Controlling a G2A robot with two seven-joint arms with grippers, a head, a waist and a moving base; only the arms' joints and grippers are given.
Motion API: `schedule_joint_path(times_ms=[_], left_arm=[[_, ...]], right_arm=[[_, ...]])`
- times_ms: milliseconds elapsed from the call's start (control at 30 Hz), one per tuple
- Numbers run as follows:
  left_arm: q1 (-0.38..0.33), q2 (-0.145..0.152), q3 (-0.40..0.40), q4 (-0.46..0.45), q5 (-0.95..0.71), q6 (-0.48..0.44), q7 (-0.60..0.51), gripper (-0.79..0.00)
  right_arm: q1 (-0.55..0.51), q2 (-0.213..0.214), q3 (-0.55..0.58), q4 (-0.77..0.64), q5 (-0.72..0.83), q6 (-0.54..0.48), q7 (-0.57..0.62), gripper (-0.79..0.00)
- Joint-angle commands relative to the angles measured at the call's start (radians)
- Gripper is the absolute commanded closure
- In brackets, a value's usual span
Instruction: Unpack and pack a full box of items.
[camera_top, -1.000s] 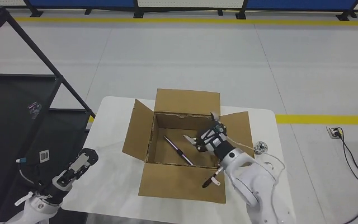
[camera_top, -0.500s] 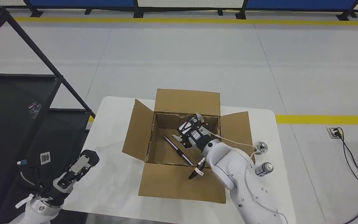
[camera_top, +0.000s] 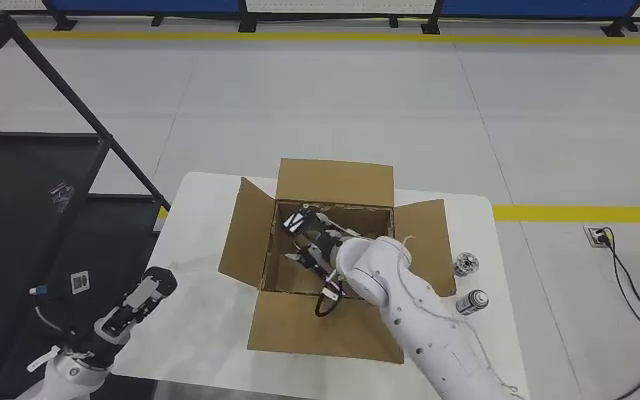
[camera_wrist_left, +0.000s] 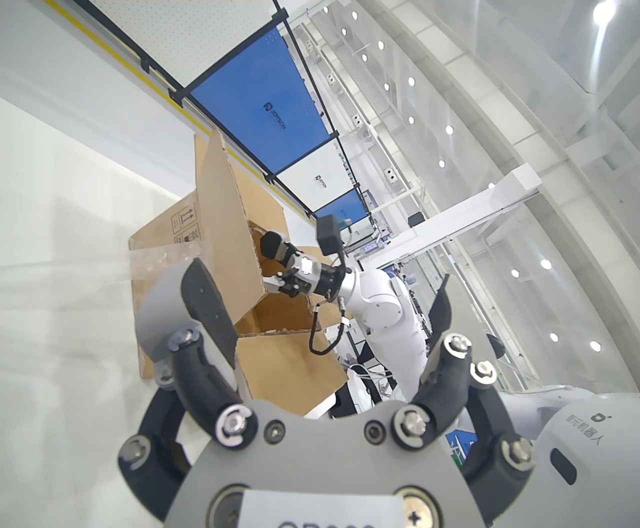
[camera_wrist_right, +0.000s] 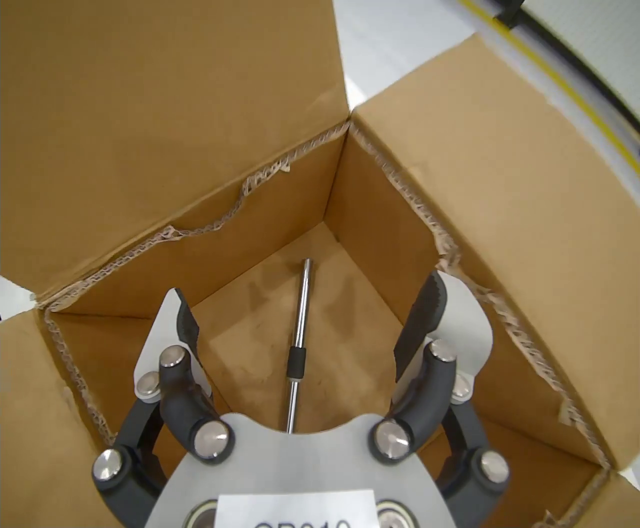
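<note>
Your right pincer (camera_wrist_right: 308, 300) hangs open over the cardboard box (camera_wrist_right: 150, 125); the metal rod (camera_wrist_right: 302, 315) lies flat on the box floor directly beneath, its long axis running lengthwise between the pincer's jaws.

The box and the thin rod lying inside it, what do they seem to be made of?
The box looks like corrugated cardboard, matte brown: its torn edges show the fluted layer. The rod looks like polished metal, probably steel, given its bright, mirror-like sheen. Its black band is matte, perhaps rubber or plastic.
</note>
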Motion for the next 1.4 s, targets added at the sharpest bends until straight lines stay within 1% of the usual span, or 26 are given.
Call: schedule_joint_path(times_ms=[0,67,133,300,333,367,400,433,567,700,800,833,900,1000,1133,1367], left_arm=[[0.008,0.0,-0.006,-0.003,-0.001,-0.001,0.014,-0.785],[0.013,0.0,-0.011,-0.002,-0.004,-0.005,0.021,-0.785],[0.013,0.0,-0.011,-0.002,-0.004,-0.005,0.021,-0.785],[0.013,0.0,-0.011,-0.002,-0.004,-0.005,0.021,-0.785],[0.013,0.0,-0.011,-0.002,-0.004,-0.005,0.021,-0.785],[0.013,0.0,-0.011,-0.002,-0.004,-0.005,0.021,-0.785],[0.013,0.0,-0.011,-0.002,-0.004,-0.005,0.021,-0.785],[0.013,0.0,-0.011,-0.002,-0.004,-0.005,0.021,-0.785],[0.013,0.0,-0.011,-0.002,-0.004,-0.005,0.021,-0.785],[0.013,0.0,-0.011,-0.002,-0.004,-0.005,0.021,-0.785],[0.013,0.0,-0.011,-0.002,-0.004,-0.005,0.021,-0.785],[0.013,0.0,-0.011,-0.002,-0.004,-0.005,0.021,-0.785],[0.013,0.0,-0.011,-0.002,-0.004,-0.005,0.021,-0.785],[0.013,0.0,-0.011,-0.002,-0.004,-0.005,0.021,-0.785],[0.013,0.0,-0.011,-0.002,-0.004,-0.005,0.021,-0.785],[0.013,0.0,-0.011,-0.002,-0.004,-0.005,0.021,-0.785]], right_arm=[[0.072,-0.022,-0.029,0.127,0.078,0.001,0.065,-0.785],[0.129,-0.044,-0.055,0.227,0.139,-0.012,0.106,-0.785],[0.173,-0.066,-0.088,0.318,0.166,-0.017,0.148,-0.785],[0.229,-0.112,-0.148,0.469,0.209,-0.01,0.168,-0.785],[0.235,-0.12,-0.157,0.49,0.21,-0.003,0.166,-0.68],[0.241,-0.126,-0.161,0.509,0.22,-0.003,0.154,-0.523],[0.246,-0.132,-0.164,0.532,0.227,0.001,0.144,-0.462],[0.252,-0.138,-0.174,0.553,0.219,0.015,0.147,-0.376],[0.267,-0.165,-0.198,0.62,0.218,0.061,0.135,-0.363],[0.287,-0.186,-0.209,0.682,0.224,0.084,0.126,-0.366],[0.296,-0.199,-0.214,0.715,0.232,0.081,0.119,-0.348],[0.3,-0.203,-0.218,0.727,0.228,0.087,0.121,-0.336],[0.306,-0.212,-0.226,0.748,0.219,0.106,0.128,-0.336],[0.313,-0.223,-0.229,0.774,0.227,0.101,0.126,-0.308],[0.322,-0.236,-0.233,0.808,0.229,0.101,0.125,-0.302],[0.333,-0.254,-0.235,0.852,0.237,0.095,0.111,-0.268]])
